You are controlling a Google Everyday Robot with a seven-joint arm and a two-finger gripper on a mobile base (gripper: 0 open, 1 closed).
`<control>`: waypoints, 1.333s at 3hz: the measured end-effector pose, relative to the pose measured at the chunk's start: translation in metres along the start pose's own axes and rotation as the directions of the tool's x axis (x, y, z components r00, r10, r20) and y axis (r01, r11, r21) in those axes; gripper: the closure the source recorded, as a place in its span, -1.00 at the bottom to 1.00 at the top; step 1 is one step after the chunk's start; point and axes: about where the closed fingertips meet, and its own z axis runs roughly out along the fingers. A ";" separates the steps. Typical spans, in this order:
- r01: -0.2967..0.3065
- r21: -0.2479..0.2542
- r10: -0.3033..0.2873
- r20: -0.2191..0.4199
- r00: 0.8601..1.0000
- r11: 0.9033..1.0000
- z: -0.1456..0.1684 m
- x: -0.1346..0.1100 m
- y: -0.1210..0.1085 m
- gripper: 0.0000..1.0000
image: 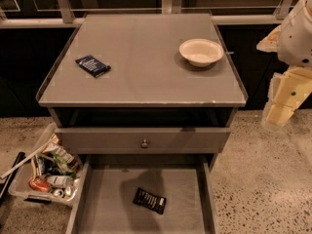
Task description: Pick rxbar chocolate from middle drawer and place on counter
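Note:
The rxbar chocolate [149,200], a small black wrapper with white lettering, lies flat on the grey floor of the open middle drawer [105,199], a little right of its centre. The counter [141,62] is the grey cabinet top above it. My gripper [280,112] hangs at the far right of the camera view, off the counter's right side and well above the floor, far from the drawer. It holds nothing that I can see.
A dark blue packet [92,65] lies on the counter's left part. A white bowl [201,51] stands at its back right. A closed drawer front with a round knob [144,143] sits above the open drawer. A clear bin of clutter [46,172] stands on the floor at left.

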 end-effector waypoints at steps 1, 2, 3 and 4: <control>0.000 0.000 0.000 0.000 1.000 1.000 0.000 0.000 0.000 -1.00; 0.016 -0.004 -0.016 0.025 1.000 1.000 0.007 -0.005 0.013 -1.00; 0.051 -0.012 -0.050 0.066 0.997 0.999 0.022 -0.010 0.037 -1.00; 0.038 -0.086 -0.028 0.117 0.993 0.996 0.059 -0.009 0.060 -1.00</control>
